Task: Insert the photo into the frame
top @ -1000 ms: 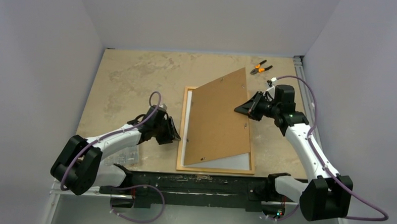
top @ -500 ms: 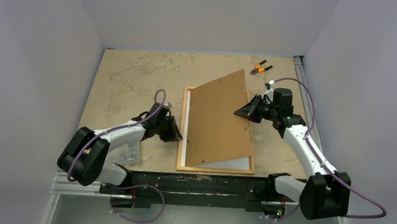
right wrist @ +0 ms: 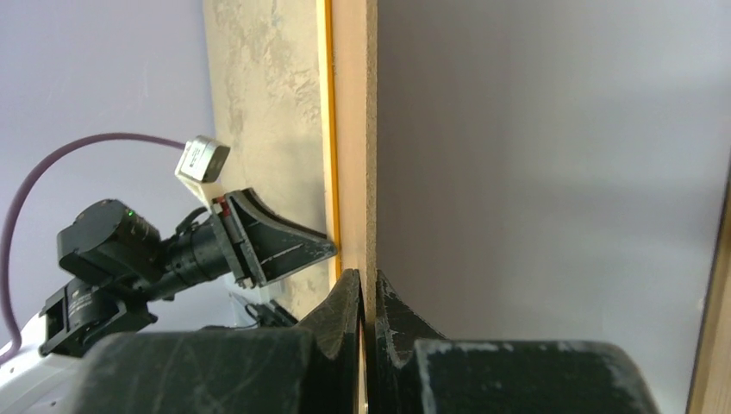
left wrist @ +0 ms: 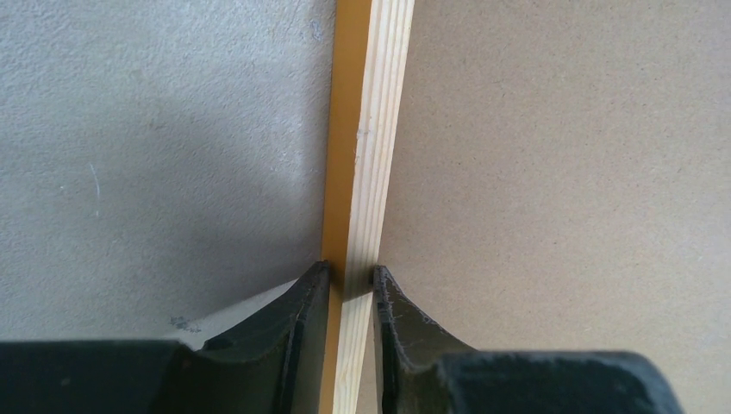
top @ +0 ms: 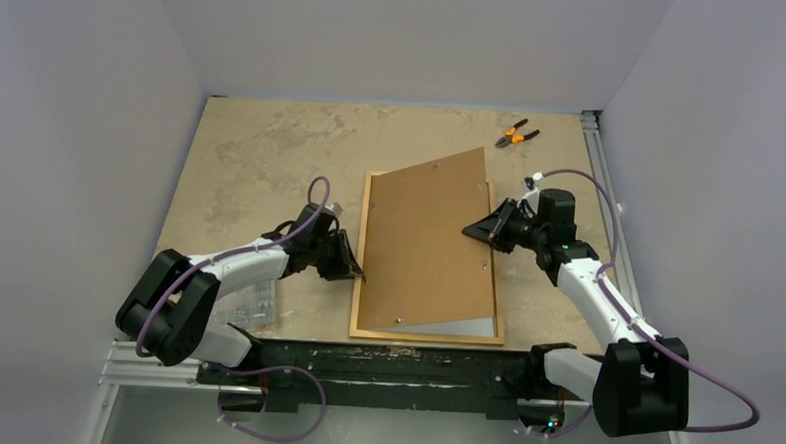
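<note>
Left hand (left wrist: 349, 281) pinches the left rail of the orange-edged wooden picture frame (top: 424, 335); right hand (right wrist: 366, 281) clamps the tilted brown backing board (top: 428, 239). Dropped askew, it could jam, creasing the pale photo (top: 460, 326) beneath.

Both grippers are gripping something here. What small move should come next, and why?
Probably the right gripper, shut on the backing board at its right edge, should lower that edge and twist it slightly square. The board lies askew: its far corner overhangs the top rail of the frame, and a pale strip shows near the bottom rail. The left gripper pinches the left rail, steadying the frame.
</note>
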Robot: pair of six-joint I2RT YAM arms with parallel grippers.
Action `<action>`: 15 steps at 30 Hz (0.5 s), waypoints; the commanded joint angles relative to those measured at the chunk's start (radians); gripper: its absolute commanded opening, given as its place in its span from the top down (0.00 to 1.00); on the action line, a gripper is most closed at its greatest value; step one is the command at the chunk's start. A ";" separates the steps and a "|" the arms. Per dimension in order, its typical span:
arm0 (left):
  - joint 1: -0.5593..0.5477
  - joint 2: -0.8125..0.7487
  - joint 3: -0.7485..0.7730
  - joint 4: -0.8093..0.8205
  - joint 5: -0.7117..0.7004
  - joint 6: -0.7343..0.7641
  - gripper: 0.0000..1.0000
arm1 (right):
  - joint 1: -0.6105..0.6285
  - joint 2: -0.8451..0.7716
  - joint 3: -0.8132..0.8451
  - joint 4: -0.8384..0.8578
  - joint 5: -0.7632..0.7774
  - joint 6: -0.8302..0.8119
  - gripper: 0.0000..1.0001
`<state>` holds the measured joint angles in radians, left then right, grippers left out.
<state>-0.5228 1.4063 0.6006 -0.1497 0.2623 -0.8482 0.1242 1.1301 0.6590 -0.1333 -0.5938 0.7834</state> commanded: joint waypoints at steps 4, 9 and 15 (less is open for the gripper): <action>0.003 0.025 0.021 0.018 -0.007 0.024 0.79 | 0.007 0.031 -0.085 0.062 0.051 -0.041 1.00; 0.004 0.014 0.024 0.003 -0.014 0.030 0.77 | 0.007 0.068 -0.081 0.050 0.063 -0.092 1.00; 0.003 0.001 0.031 -0.031 -0.036 0.043 0.65 | 0.007 0.111 -0.036 0.000 0.098 -0.159 0.65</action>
<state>-0.5175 1.4094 0.6048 -0.1631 0.2520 -0.8406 0.1204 1.2076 0.6025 -0.0673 -0.5591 0.7261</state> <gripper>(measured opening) 0.322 0.289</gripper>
